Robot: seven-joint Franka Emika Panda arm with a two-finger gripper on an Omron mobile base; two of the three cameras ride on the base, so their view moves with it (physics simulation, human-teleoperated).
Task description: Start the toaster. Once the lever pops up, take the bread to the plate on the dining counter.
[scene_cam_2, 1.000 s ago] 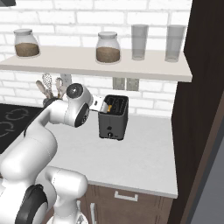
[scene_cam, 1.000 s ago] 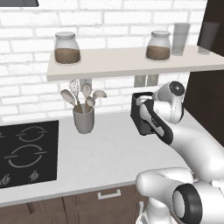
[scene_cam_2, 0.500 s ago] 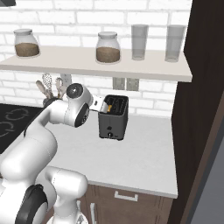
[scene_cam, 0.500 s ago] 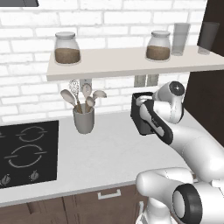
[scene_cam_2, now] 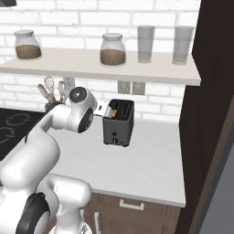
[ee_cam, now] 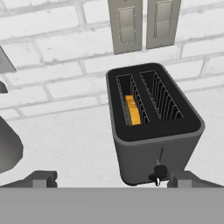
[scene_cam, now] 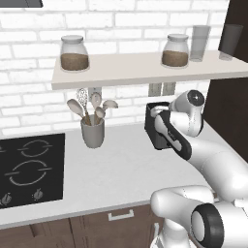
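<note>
The toaster (ee_cam: 153, 144) is dark grey-black with ribbed slots, and the bread (ee_cam: 132, 110) in its left slot is golden orange. The counter (scene_cam: 121, 169) is pale grey-white beneath a white brick wall (scene_cam: 121, 19). The hob (scene_cam: 29, 169) is black with pale ring markings. The utensil cup (scene_cam: 92, 134) is grey.

Bright, even rendered light, soft faint shadows, no glare, everything in sharp focus.
</note>
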